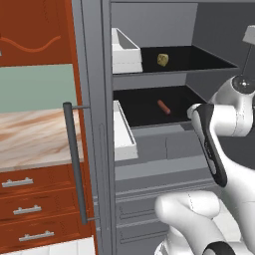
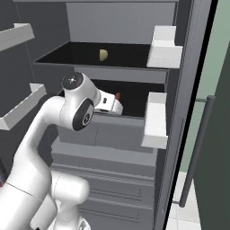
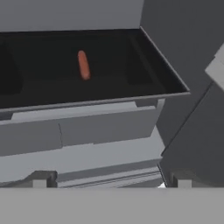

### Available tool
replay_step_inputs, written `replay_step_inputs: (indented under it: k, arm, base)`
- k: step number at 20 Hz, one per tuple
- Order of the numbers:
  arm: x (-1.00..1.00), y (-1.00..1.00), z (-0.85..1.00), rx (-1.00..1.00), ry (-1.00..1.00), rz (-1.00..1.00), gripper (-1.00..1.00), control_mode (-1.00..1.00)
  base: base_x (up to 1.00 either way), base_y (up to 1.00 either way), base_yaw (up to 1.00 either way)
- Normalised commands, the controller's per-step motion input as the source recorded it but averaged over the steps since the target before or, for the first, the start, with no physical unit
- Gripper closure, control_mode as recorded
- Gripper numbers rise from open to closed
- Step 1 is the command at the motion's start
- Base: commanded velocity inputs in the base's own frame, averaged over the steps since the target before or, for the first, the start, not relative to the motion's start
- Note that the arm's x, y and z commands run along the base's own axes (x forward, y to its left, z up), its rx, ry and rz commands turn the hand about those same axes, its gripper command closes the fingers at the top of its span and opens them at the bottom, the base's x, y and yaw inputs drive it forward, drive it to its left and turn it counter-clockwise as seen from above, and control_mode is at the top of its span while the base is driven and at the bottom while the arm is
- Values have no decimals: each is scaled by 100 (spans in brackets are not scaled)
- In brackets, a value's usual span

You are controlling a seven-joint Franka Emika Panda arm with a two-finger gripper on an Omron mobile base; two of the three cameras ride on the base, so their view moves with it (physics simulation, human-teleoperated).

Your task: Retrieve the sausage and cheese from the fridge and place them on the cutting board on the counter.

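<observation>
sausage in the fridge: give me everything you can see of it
The sausage is a small reddish-brown cylinder with rounded ends, smooth and evenly coloured. It lies flat and alone on the dark lower shelf of the open fridge, set back from the shelf's front edge, with nothing else touching it. The cheese sits on the shelf above. In the hand view the sausage is ahead of the open fingers, well short of them; in the right base view the arm hides most of it.

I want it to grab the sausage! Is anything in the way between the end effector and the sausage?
No. In the hand view, the sausage lies alone on the dark fridge shelf, with bare shelf and its grey front edge before the open end effector.
</observation>
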Motion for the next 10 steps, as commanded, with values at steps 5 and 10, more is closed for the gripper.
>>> replay_step_inputs:
  k: [5,10]
  arm:
    - [44,19,1,0,-13,0,-100,-100]
    - [43,6,0,0,-16,2,-100,-100]
  base:
    - [0,0,0]
    - [0,0,0]
